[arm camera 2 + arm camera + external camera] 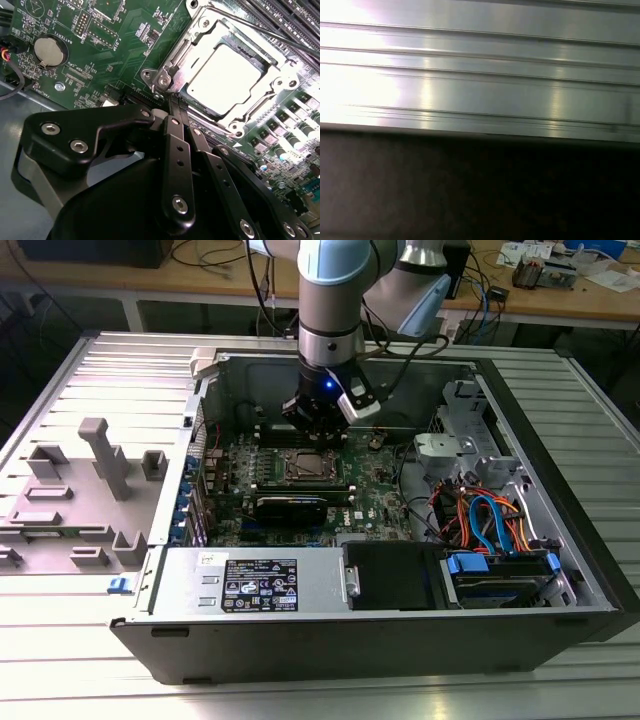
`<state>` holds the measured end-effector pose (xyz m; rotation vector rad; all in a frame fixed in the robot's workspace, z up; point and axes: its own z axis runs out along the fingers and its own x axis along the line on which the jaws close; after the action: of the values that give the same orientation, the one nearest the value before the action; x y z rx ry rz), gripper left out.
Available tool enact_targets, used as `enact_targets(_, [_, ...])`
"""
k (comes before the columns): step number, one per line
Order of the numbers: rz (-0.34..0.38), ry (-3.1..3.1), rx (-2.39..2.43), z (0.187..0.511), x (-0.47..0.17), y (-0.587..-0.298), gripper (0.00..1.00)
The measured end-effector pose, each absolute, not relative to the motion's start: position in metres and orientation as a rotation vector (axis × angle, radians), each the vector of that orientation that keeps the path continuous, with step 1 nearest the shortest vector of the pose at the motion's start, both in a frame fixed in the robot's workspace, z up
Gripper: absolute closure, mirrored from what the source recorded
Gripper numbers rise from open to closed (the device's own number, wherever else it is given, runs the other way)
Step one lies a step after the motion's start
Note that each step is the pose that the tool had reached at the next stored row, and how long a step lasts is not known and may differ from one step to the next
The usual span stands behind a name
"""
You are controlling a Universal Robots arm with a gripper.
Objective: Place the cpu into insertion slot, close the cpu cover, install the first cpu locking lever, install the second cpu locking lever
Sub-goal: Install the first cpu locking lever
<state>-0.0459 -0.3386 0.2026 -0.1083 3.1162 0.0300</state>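
Observation:
The cpu [225, 75], pale silver on top, lies flat in the insertion slot [151, 75] on the green board. The cpu cover [272, 85], a silvery frame, lies down around the chip. A thin locking lever [270, 32] runs along the slot's side by the memory slots. In the second wrist view my gripper [173, 100] is shut, its black fingers [177, 150] pressed together with the tip at the slot's near corner. In the exterior view the gripper [318, 430] hangs just above the slot's [300, 466] far edge inside the open computer case.
Black memory slots [295, 20] flank the socket and a coin battery [50, 50] sits on the board. A black expansion card [290, 508], power supply [260, 585] and drive cables [490, 520] crowd the case. A grey fixture [100, 470] stands at the exterior view's left. The first wrist view faces ribbed aluminium [480, 75].

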Motion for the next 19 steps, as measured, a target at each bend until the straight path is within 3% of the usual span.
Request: enact_targets(19, [0.034, 3.116, -0.108, 0.2079, -0.0459, -0.3424, 0.89])
